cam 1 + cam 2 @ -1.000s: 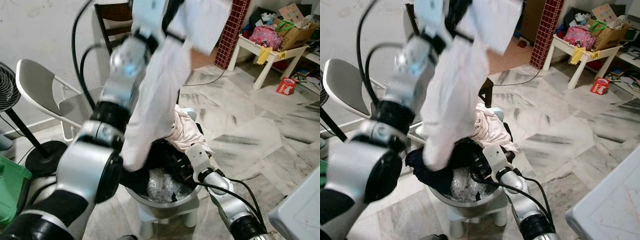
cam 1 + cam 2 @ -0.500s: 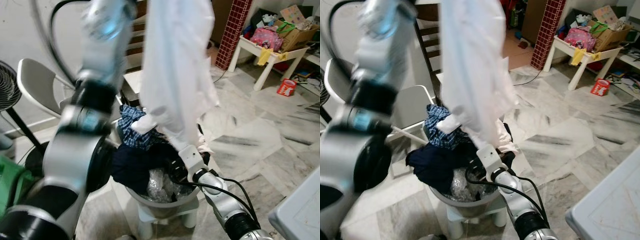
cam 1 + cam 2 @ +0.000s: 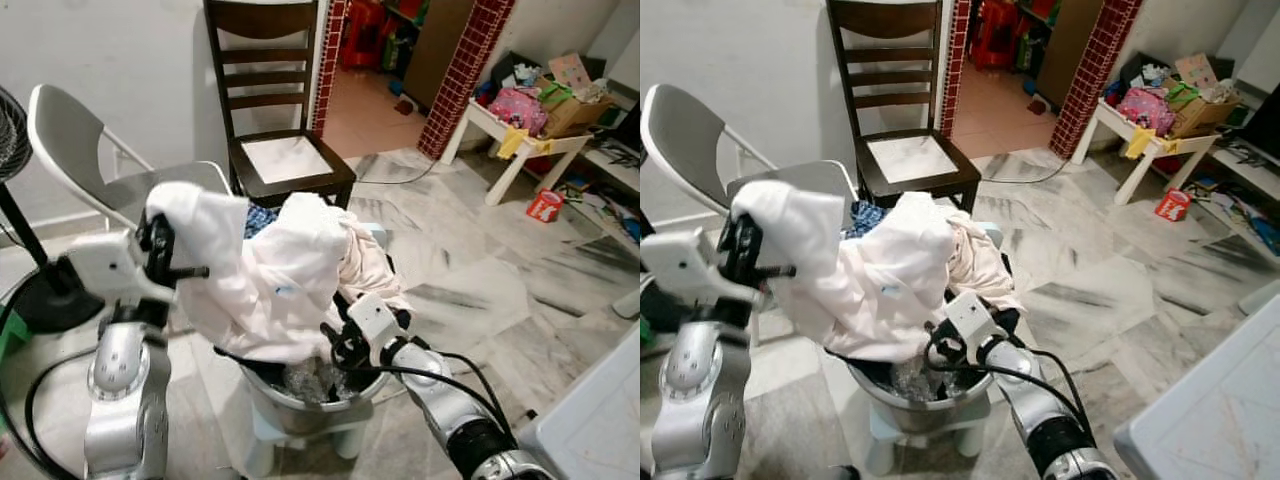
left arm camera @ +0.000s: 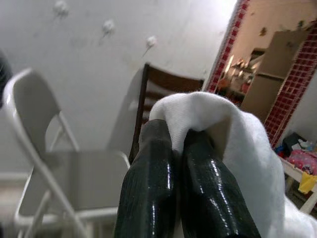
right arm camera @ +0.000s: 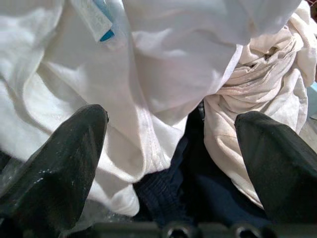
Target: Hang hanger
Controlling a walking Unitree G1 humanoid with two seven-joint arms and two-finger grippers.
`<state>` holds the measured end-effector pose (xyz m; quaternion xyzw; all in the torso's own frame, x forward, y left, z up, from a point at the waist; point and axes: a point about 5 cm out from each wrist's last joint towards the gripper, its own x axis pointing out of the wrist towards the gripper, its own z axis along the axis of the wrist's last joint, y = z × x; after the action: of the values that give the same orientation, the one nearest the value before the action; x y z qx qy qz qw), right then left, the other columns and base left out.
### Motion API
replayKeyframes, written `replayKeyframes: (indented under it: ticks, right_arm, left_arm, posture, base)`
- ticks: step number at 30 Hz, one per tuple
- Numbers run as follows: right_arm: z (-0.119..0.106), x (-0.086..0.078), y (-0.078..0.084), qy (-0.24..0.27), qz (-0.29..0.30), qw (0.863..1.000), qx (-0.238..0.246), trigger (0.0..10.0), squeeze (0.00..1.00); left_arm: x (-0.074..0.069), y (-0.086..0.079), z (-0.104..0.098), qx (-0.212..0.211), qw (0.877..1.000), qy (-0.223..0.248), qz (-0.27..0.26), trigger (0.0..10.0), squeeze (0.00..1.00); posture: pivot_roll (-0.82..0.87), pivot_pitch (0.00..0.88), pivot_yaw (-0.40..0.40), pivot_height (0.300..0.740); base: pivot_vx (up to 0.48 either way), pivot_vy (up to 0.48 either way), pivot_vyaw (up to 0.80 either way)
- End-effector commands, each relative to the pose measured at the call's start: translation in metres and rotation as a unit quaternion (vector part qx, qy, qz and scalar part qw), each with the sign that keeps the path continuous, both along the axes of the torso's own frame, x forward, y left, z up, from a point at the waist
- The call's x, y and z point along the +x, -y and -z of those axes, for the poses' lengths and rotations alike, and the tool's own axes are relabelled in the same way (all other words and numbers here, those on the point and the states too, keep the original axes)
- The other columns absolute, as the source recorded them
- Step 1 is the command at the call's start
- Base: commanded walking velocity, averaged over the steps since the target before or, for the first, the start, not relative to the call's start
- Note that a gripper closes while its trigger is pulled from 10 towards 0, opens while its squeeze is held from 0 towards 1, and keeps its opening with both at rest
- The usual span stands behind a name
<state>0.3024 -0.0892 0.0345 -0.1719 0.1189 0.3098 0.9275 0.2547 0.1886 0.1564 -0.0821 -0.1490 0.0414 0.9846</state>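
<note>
— Left wrist view: what does the left gripper (image 4: pixel 178 148) have?

— Its two black fingers (image 4: pixel 151 183) are pressed together on a fold of a white shirt (image 3: pixel 270 280). The head views show that gripper raised at the robot's left, with the shirt draped from it down over the rim of a metal basin (image 3: pixel 310 405) full of laundry.

— And the right gripper (image 5: pixel 173 144)?

— It sits at the basin's near rim, fingers spread wide apart above the white shirt, a cream cloth (image 5: pixel 262 94) and a dark garment (image 5: pixel 198 183), gripping none of them.

— Where is the hanger?

— No hanger can be made out. Behind the basin stand a dark wooden chair (image 3: pixel 275 110) and a grey folding chair (image 3: pixel 90 150).
</note>
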Motion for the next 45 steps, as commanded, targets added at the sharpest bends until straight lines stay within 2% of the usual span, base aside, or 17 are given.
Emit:
replayKeyframes:
  ticks: [1, 10, 11, 12, 13, 14, 16, 23, 27, 28, 29, 36, 38, 39, 40, 41, 45]
  right_arm:
    - [-0.001, 0.002, 0.004, 0.001, -0.004, 1.000, -0.009, 10.0, 0.00]
    - [-0.003, 0.004, 0.009, 0.002, -0.003, 1.000, -0.009, 10.0, 0.00]
    - [-0.003, 0.004, 0.009, 0.003, -0.001, 1.000, -0.008, 10.0, 0.00]
    - [-0.003, 0.004, 0.010, 0.003, 0.005, 1.000, -0.003, 10.0, 0.00]
    - [-0.003, 0.004, 0.010, 0.003, 0.005, 1.000, -0.003, 10.0, 0.00]
    - [-0.004, 0.004, 0.010, 0.002, 0.010, 1.000, 0.004, 10.0, 0.00]
    - [-0.004, 0.004, 0.010, 0.002, 0.011, 1.000, 0.006, 10.0, 0.00]
    - [-0.008, 0.001, -0.001, 0.009, 0.011, 0.999, 0.037, 10.0, 0.00]
    - [-0.005, -0.002, 0.000, 0.006, 0.017, 0.999, 0.036, 10.0, 0.00]
    - [-0.005, -0.002, 0.001, 0.006, 0.019, 0.999, 0.036, 10.0, 0.00]
    - [-0.005, -0.002, 0.002, 0.006, 0.021, 0.999, 0.036, 10.0, 0.00]
    - [-0.005, -0.001, 0.008, 0.006, 0.026, 0.999, 0.031, 10.0, 0.00]
    - [-0.004, -0.002, 0.008, 0.006, 0.025, 0.999, 0.030, 10.0, 0.00]
    - [-0.004, -0.002, 0.006, 0.005, 0.023, 0.999, 0.029, 10.0, 0.00]
    - [-0.004, -0.002, 0.005, 0.005, 0.022, 0.999, 0.029, 10.0, 0.00]
    - [-0.005, -0.001, 0.004, 0.005, 0.021, 0.999, 0.029, 10.0, 0.00]
    - [-0.005, -0.001, 0.004, 0.005, 0.021, 0.999, 0.029, 10.0, 0.00]
  left_arm:
    - [-0.001, 0.008, -0.003, 0.002, 1.000, 0.001, 0.014, 0.0, 0.00]
    - [0.000, 0.010, 0.001, 0.015, 0.999, -0.022, 0.019, 0.0, 0.00]
    - [0.001, 0.010, 0.002, 0.016, 0.999, -0.030, 0.021, 2.4, 0.00]
    - [0.004, 0.013, 0.009, 0.033, 0.997, -0.053, 0.036, 3.5, 0.00]
    - [0.004, 0.013, 0.009, 0.033, 0.997, -0.053, 0.036, 3.5, 0.00]
    - [0.004, 0.015, 0.015, 0.033, 0.996, -0.063, 0.044, 4.5, 0.00]
    - [0.004, 0.016, 0.016, 0.030, 0.996, -0.065, 0.047, 4.4, 0.00]
    - [-0.009, 0.036, 0.059, 0.064, 0.981, -0.140, 0.114, 4.1, 0.00]
    - [-0.015, 0.045, 0.073, 0.079, 0.974, -0.164, 0.133, 4.7, 0.00]
    - [-0.015, 0.046, 0.076, 0.085, 0.972, -0.171, 0.135, 6.9, 0.00]
    - [-0.015, 0.047, 0.078, 0.093, 0.971, -0.174, 0.133, 10.0, 0.00]
    - [-0.017, 0.026, 0.070, 0.138, 0.975, -0.167, 0.044, 10.0, 0.00]
    - [-0.021, 0.019, 0.075, 0.139, 0.972, -0.185, 0.030, 10.0, 0.00]
    - [-0.027, 0.011, 0.086, 0.129, 0.968, -0.215, 0.012, 10.0, 0.00]
    - [-0.028, 0.011, 0.088, 0.118, 0.968, -0.220, 0.013, 10.0, 0.27]
    - [-0.028, 0.011, 0.089, 0.113, 0.968, -0.221, 0.015, 10.0, 0.73]
    - [-0.028, 0.012, 0.090, 0.110, 0.969, -0.222, 0.017, 10.0, 0.73]
  posture:
    - [0.16, 0.069, -0.158, 0.740]
    - [0.14, 0.070, -0.144, 0.740]
    - [0.14, 0.069, -0.139, 0.740]
    - [0.14, 0.068, -0.134, 0.740]
    - [0.14, 0.068, -0.134, 0.740]
    - [0.13, 0.067, -0.126, 0.740]
    - [0.13, 0.066, -0.123, 0.740]
    - [0.12, 0.052, -0.091, 0.740]
    - [0.11, 0.054, -0.083, 0.740]
    - [0.11, 0.054, -0.082, 0.740]
    - [0.11, 0.056, -0.082, 0.740]
    - [0.11, 0.066, -0.086, 0.740]
    - [0.11, 0.066, -0.089, 0.740]
    - [0.11, 0.067, -0.092, 0.740]
    - [0.12, 0.067, -0.094, 0.740]
    - [0.12, 0.067, -0.095, 0.740]
    - [0.12, 0.067, -0.095, 0.740]
  base:
    - [0.000, 0.000, 0.00]
    - [0.000, 0.000, 0.00]
    - [0.000, 0.000, 0.00]
    - [0.000, 0.000, 0.00]
    - [0.000, 0.000, 0.00]
    - [0.000, 0.000, 0.00]
    - [0.000, 0.000, 0.00]
    - [0.000, 0.000, 0.00]
    - [0.000, 0.000, 0.00]
    - [0.000, 0.000, 0.00]
    - [0.000, 0.000, 0.00]
    - [0.000, 0.000, 0.00]
    - [0.000, 0.000, 0.00]
    - [0.000, 0.000, 0.00]
    - [0.000, 0.000, 0.00]
    - [0.000, 0.000, 0.00]
    - [0.000, 0.000, 0.00]
